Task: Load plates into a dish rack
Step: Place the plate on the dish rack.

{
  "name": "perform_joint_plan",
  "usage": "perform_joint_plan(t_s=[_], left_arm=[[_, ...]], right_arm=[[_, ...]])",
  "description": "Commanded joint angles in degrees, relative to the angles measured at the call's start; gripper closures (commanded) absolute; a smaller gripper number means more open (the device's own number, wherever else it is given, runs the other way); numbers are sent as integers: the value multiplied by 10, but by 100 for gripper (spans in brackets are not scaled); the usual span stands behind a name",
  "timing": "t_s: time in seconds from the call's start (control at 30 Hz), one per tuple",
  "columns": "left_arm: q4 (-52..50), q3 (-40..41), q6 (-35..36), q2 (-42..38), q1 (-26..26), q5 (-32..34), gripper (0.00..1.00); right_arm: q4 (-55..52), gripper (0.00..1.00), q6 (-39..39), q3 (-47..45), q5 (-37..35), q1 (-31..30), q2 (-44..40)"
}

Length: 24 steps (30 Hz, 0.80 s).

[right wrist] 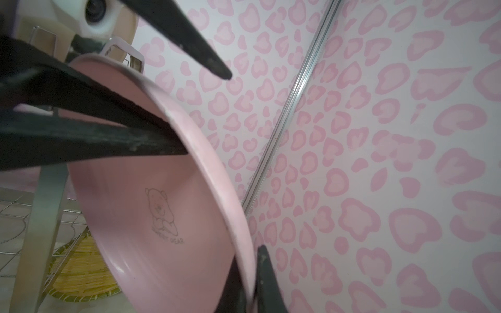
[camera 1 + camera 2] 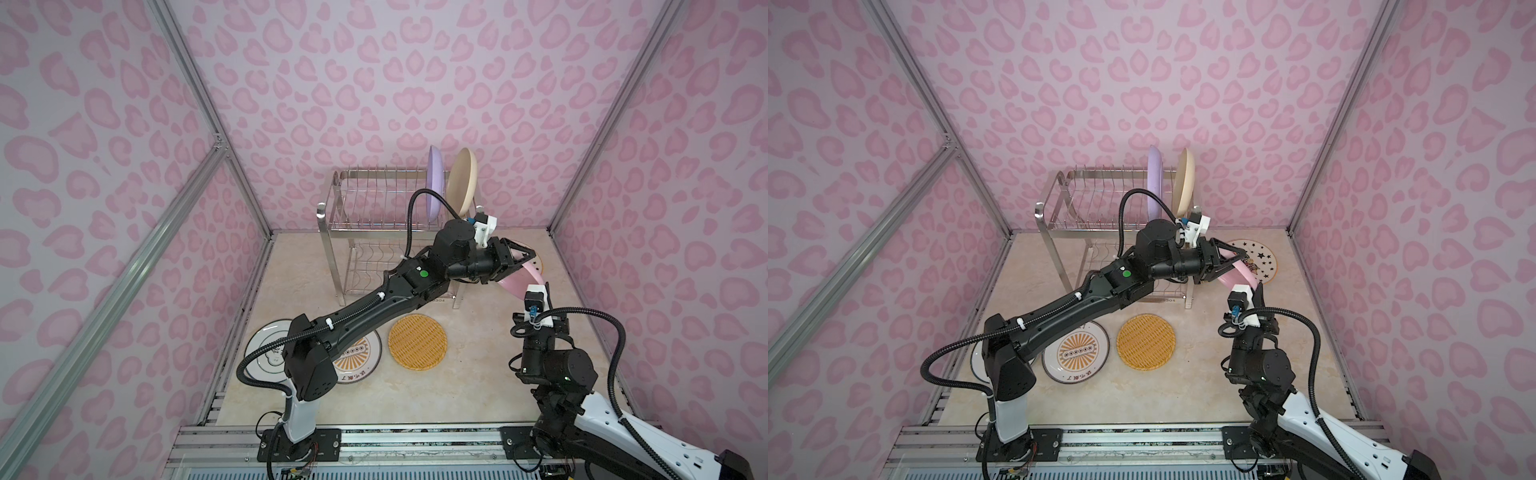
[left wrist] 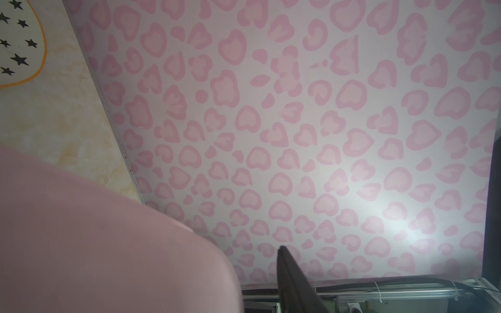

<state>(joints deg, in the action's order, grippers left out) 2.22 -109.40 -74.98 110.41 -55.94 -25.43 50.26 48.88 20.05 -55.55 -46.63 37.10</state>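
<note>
Pink plate [image 1: 162,203] hung tilted off the surface, lower rim pinched in right gripper [image 1: 252,271]. Left gripper [image 2: 525,259] spread astride upper rim. Judged stiff, glaze-slick, breakable, moderately heavy: clamp rim squarely before release.

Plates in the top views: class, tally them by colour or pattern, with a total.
Plain lilac round plate: 1
Plain cream round plate: 1
Plain pink round plate: 1
Yellow woven-pattern round plate: 1
White star-printed round plate: 1
White orange-sunburst round plate: 1
White dark-rimmed round plate: 1
Total: 7
</note>
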Motion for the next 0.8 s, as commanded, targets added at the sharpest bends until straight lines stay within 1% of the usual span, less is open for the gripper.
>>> perform_joint_plan(t_s=[0.0, 0.03, 0.07, 0.2, 0.27, 0.33, 0.4, 0.57, 0.6, 0.63, 0.7, 0.73, 0.77], left_arm=[[6, 1, -10, 2, -3, 12, 63], [4, 1, -10, 2, -3, 14, 67], [3, 1, -10, 1, -4, 16, 69], [-5, 4, -13, 0, -5, 27, 74], [-9, 5, -15, 1, -5, 31, 78], [-10, 6, -17, 2, -5, 33, 85], [-8, 5, -20, 6, -5, 33, 95], [20, 4, -22, 13, -6, 28, 96], [20, 0, -18, 15, -6, 29, 96], [21, -3, -15, 16, -5, 29, 96], [22, -14, -9, 20, -5, 30, 96], [22, -22, -6, 23, -5, 29, 96], [20, -32, 0, 27, -4, 28, 96]], right_arm=[[28, 100, 6, -2, -3, -3, -3], [27, 100, 6, -1, -3, -3, -3], [27, 100, 7, -3, -4, -3, -4], [27, 100, 9, -2, -5, -6, -9], [25, 100, 9, -3, -4, -7, -10], [25, 100, 9, -1, -4, -9, -11], [25, 100, 10, -2, -3, -10, -11], [-1, 100, -6, 4, -2, -15, -21], [-12, 93, -14, 7, -6, -17, -26], [-40, 84, -28, 13, -9, -19, -36], [-140, 63, -92, 36, -11, -20, -62], [-204, 47, -136, 52, -5, -20, -78], [-256, 1, -173, 64, 0, -20, -94]])
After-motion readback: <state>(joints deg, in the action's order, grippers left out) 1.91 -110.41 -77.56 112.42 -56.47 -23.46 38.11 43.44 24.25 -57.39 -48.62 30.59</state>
